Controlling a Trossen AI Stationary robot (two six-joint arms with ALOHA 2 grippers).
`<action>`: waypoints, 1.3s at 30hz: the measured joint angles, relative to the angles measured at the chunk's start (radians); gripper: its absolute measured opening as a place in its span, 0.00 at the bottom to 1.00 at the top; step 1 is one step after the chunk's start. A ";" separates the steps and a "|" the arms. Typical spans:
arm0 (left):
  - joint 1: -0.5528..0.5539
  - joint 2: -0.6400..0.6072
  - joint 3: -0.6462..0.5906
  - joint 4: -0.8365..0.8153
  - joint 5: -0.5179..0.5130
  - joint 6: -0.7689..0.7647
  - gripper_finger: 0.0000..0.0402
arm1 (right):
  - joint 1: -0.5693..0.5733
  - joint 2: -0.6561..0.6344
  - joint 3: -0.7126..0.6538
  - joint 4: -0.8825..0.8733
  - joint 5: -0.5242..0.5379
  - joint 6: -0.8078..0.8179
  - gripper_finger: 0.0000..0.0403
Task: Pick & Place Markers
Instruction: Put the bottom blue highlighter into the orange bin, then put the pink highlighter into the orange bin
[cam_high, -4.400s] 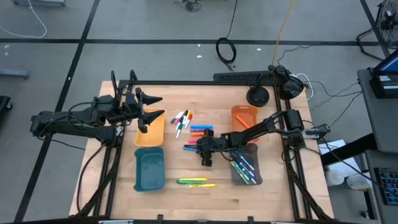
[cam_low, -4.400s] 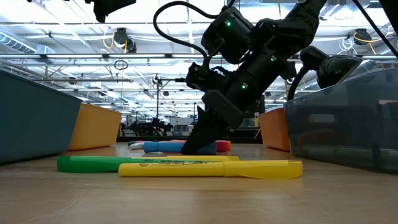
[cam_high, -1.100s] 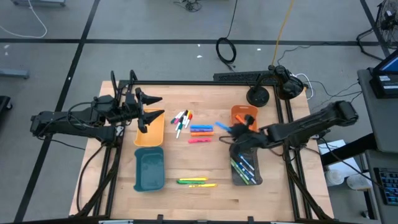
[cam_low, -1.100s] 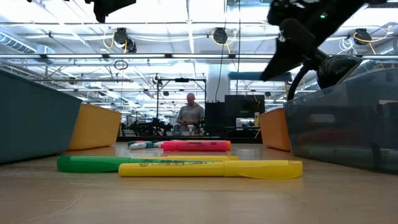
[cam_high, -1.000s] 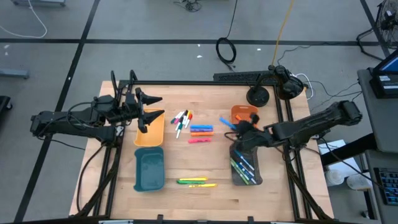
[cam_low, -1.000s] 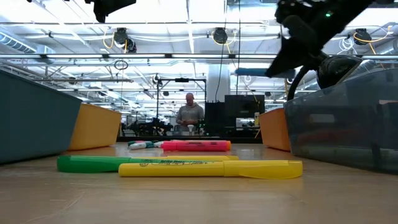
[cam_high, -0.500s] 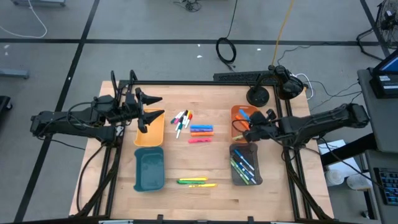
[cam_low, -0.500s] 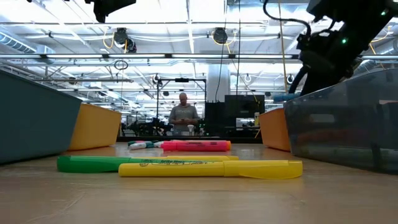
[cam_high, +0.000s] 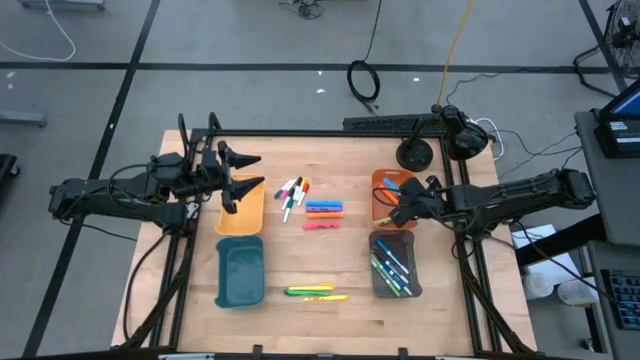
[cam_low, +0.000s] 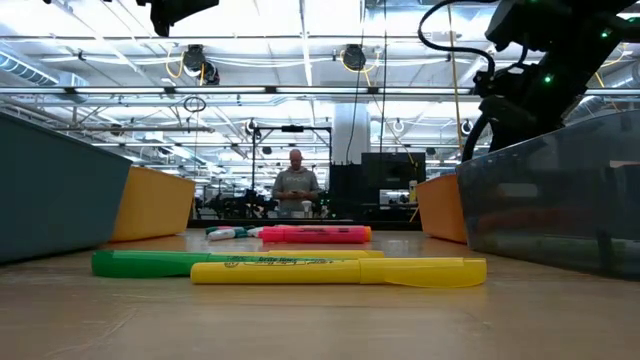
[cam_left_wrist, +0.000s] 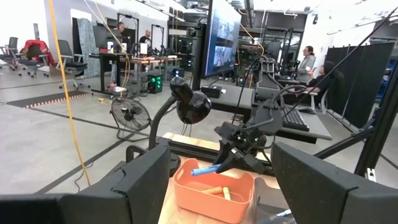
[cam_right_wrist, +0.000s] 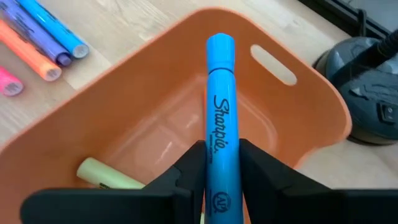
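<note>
Markers: loose at table centre, more in the grey tray.
Blue highlighter: clamped between right hand fingers, over orange tray, right of centre.
Left hand: fingers spread wide, empty, above yellow tray.

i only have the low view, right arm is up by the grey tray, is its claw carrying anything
Observer: Yes. The right wrist view shows the right claw with a blue highlighter between its fingers.
Operator: where is it over
Observer: Above the orange tray at the table's far right, per the high view.
Operator: tray empty?
Observer: No, a pale yellow-green marker already lies on its floor.
Operator: and the left arm
Observer: The left claw hangs with open fingers over the yellow tray at far left.
</note>
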 joint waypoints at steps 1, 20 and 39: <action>0.000 0.000 0.000 0.000 0.000 0.000 0.70 | 0.000 0.000 0.000 0.008 0.000 -0.005 0.19; 0.000 0.000 0.000 0.000 0.000 0.000 0.70 | 0.000 0.000 0.000 0.016 -0.002 -0.007 0.22; 0.000 0.000 0.000 0.000 0.000 0.000 0.70 | 0.000 0.000 0.000 0.052 -0.003 -0.033 0.33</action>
